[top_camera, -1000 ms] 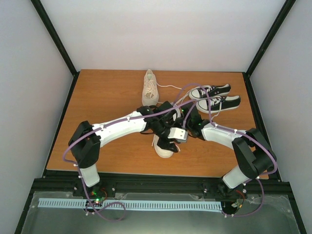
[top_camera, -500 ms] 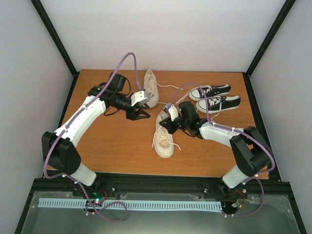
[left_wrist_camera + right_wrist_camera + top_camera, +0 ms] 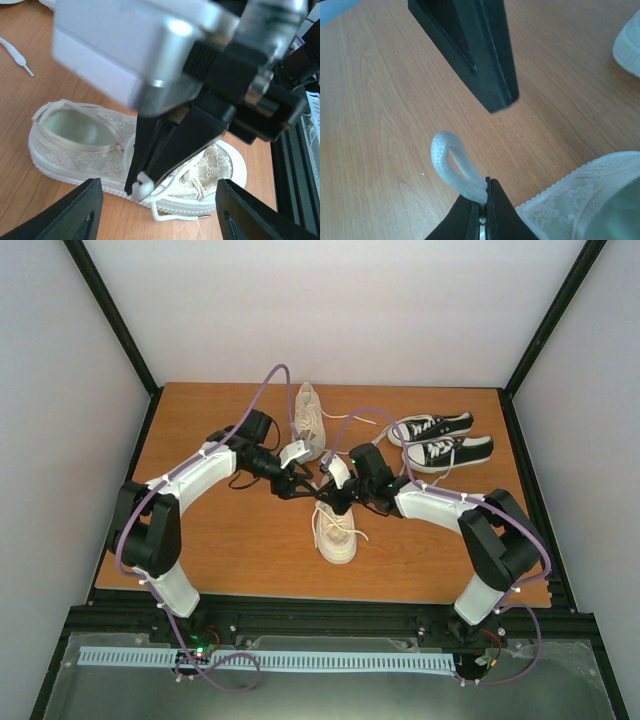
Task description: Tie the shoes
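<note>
The near cream shoe [image 3: 335, 532] lies mid-table with loose white laces. It also shows in the left wrist view [image 3: 75, 135] and the right wrist view [image 3: 590, 200]. My right gripper [image 3: 323, 496] is shut on a small loop of the shoe's white lace [image 3: 449, 159], held just left of the shoe's heel end. My left gripper [image 3: 297, 486] is open wide, with its fingers [image 3: 70, 212] either side of the right gripper and the pinched lace loop [image 3: 141, 184]. One left finger [image 3: 470, 45] hangs above the loop. The far cream shoe [image 3: 308, 420] lies at the back.
A pair of small black sneakers [image 3: 440, 441] with white toe caps lies at the back right. A lace end [image 3: 17, 55] of the far shoe trails on the wooden table [image 3: 220, 530]. Purple cables arch over both arms.
My left arm swung off the near shoe to the far left, then came back in toward the right gripper. My right gripper shifted slightly left, holding the lace loop.
</note>
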Controlling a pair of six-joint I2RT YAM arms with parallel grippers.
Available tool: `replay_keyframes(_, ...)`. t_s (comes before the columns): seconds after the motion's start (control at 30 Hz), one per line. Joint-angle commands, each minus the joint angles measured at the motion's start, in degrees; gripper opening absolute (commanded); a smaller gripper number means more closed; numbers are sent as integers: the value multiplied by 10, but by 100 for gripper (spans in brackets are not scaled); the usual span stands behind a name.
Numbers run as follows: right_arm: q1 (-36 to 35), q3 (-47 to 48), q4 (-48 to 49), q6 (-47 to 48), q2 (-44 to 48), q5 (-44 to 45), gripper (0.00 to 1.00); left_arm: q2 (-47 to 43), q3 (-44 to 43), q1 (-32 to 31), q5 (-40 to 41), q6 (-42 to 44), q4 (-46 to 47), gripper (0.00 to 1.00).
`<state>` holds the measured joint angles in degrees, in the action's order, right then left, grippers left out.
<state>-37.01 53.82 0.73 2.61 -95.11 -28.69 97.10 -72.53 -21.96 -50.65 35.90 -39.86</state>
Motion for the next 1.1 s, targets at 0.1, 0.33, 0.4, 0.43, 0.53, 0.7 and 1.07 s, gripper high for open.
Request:
replay_keyframes(0.1, -11, 16, -21, 25, -5, -5, 3, 6, 6, -19, 0, -11, 54, 47)
replay_keyframes(0.33, -11, 15, -27, 30, 3, -2, 4, 18, 7, -28, 17, 16, 41, 37)
replay_keyframes(0.4, -12, 13, -25, 30, 6, -1, 4, 20, 6, -37, 17, 27, 31, 36)
replay_keyframes(0.43, -12, 12, -24, 30, 7, -1, 4, 22, 6, -38, 16, 30, 27, 36)
replay_keyframes(0.53, -12, 9, -22, 29, 14, -1, 4, 25, 5, -40, 17, 29, 23, 17)
replay_keyframes(0.7, -12, -3, -22, 22, 31, 17, 17, 20, 3, -40, 27, 12, 32, 1)
replay_keyframes(1.07, -51, -117, 5, -30, 125, 141, 34, 16, 10, -39, 26, -12, 52, 1)
